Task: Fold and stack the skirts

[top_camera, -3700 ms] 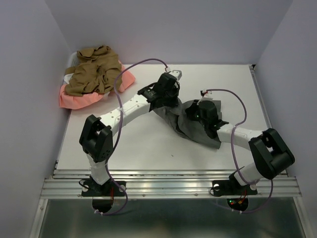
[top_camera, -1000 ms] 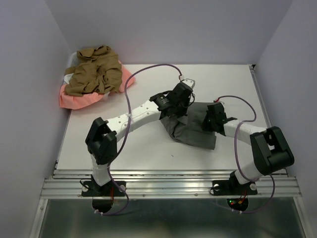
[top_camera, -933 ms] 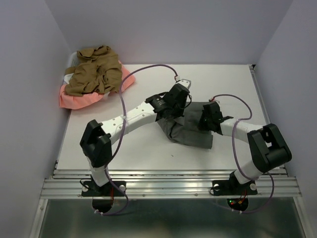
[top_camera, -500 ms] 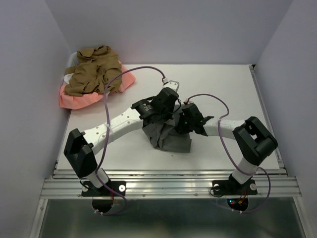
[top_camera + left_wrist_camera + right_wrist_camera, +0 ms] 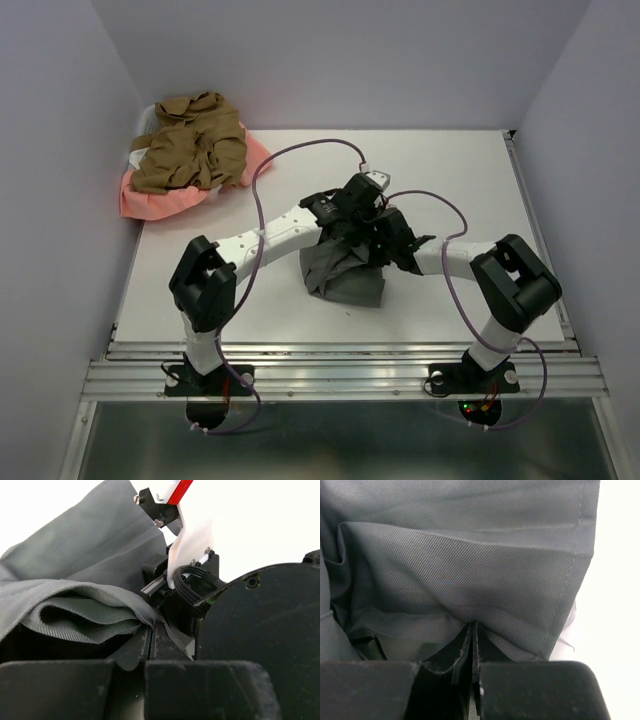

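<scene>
Broad white desk (image 5: 470, 180) underneath everything. At its far left corner, heaped together and well apart from both arms: the tan-brown skirt (image 5: 190, 145) lying on the salmon-pink skirt (image 5: 150, 200), probably parked there until needed.

Near the middle of the desk, the grey skirt (image 5: 340, 275), bunched and partly doubled over itself. Lower part resting on the desk, upper part drawn up toward the two wrists. Judged to be mid-fold, not yet laid flat and not yet stacked.

Just beyond that cloth, side by side and almost touching, the left gripper (image 5: 356, 232) and the right gripper (image 5: 374, 242). Probably kept this close so as to carry one edge across as a single line rather than letting it sag between them.

From the left wrist: left gripper (image 5: 152, 640) pinched tight on a thin flap of grey skirt (image 5: 90, 555), a thick rolled fold just beside the fingers.

From the right wrist: right gripper (image 5: 472, 635) likewise clamped narrow on grey skirt (image 5: 460, 565), fabric puckering into the pinch and spreading away beyond it.
</scene>
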You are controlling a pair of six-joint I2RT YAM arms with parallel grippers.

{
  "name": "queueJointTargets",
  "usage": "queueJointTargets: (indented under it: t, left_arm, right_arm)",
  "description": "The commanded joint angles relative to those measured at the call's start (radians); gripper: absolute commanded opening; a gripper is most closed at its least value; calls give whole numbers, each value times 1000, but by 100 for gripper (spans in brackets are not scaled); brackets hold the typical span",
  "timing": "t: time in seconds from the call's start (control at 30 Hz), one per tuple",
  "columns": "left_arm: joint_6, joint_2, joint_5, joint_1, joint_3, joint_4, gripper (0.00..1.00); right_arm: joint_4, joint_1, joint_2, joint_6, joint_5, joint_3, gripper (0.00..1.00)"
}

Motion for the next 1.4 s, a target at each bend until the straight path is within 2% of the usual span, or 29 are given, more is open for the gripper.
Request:
queueJointTargets:
  t: [0.0,0.17,0.3,0.33,0.37,0.43,0.47,0.6,0.63,0.67,0.7,0.8,0.83,0.87,0.9,1.0,1.03,1.13,1.23,1.37]
  left_arm:
    - [-6,46,134,-23,78,90,0]
    - [-45,92,161,-23,92,98,0]
    - [-48,72,174,-23,110,99,1]
    - [-46,63,177,-23,116,99,6]
    - [-40,44,178,-23,124,99,18]
    - [-28,24,182,-23,153,93,31]
    - [-22,6,191,-23,167,84,41]
    - [24,-31,212,-24,307,13,44]
    - [33,-43,208,-24,331,-2,52]
    - [52,-74,185,-24,349,-26,78]
    - [56,-94,159,-24,371,-36,98]
    - [67,-202,6,-17,334,-47,99]
    - [44,-271,-65,3,264,-37,99]
    - [44,-305,-91,3,263,-28,99]
    - [18,-343,-105,22,168,-15,99]
    - [-40,-471,-58,156,-57,62,99]
    - [-52,-511,-32,239,-106,94,99]
    - [-77,-543,8,328,-258,125,99]
    - [-118,-546,11,367,-339,130,99]
    - [-143,-571,53,410,-418,174,99]
  right_arm:
    - [20,20,21,-10,41,-52,6]
    - [20,20,-14,-5,80,-87,7]
    - [21,20,-25,1,83,-96,7]
    - [23,20,-23,1,78,-96,7]
    - [27,20,-20,3,75,-96,7]
    - [27,10,-15,7,76,-99,7]
    - [30,10,-15,9,83,-107,7]
    - [35,-2,-8,27,95,-119,7]
    - [36,-2,-5,29,93,-121,7]
    - [44,-2,-3,32,92,-124,7]
    - [49,-2,-2,35,92,-127,7]
    - [52,-11,6,35,89,-127,7]
    - [52,-11,9,38,87,-127,7]
    - [52,-11,9,38,87,-127,7]
    - [50,-11,11,39,86,-127,7]
    - [49,-11,2,35,90,-135,7]
    - [32,-11,-12,32,101,-132,7]
    - [-22,-11,-61,3,106,-95,11]
    - [-109,-11,-136,-19,125,-61,18]
    - [-250,-11,-219,-66,135,16,34]
